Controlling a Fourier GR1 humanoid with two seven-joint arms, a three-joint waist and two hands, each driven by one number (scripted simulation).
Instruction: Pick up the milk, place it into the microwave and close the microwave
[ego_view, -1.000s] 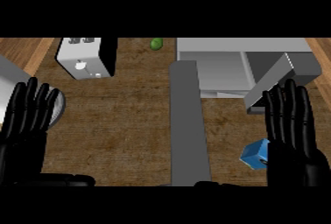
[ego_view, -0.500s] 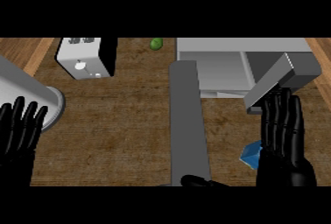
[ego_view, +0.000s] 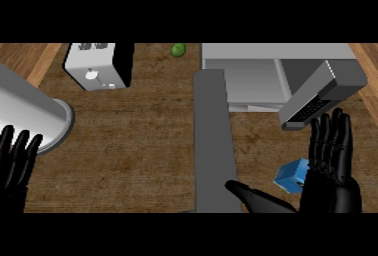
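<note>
Right now the small blue milk carton (ego_view: 292, 175) sits on the brown wood-grain tabletop (ego_view: 140, 150), just left of the right hand (ego_view: 334, 170) and partly hidden behind its palm. That black hand's fingers (ego_view: 330, 137) are straight and spread, its thumb stretched out below the carton, holding nothing. A good grasp would likely wrap thumb and fingers round the carton's opposite sides before lifting. Beyond the fingertips, the grey microwave (ego_view: 277, 75) stands open, its cavity apparently bare. The left hand (ego_view: 16, 162) rests open at the edge.
</note>
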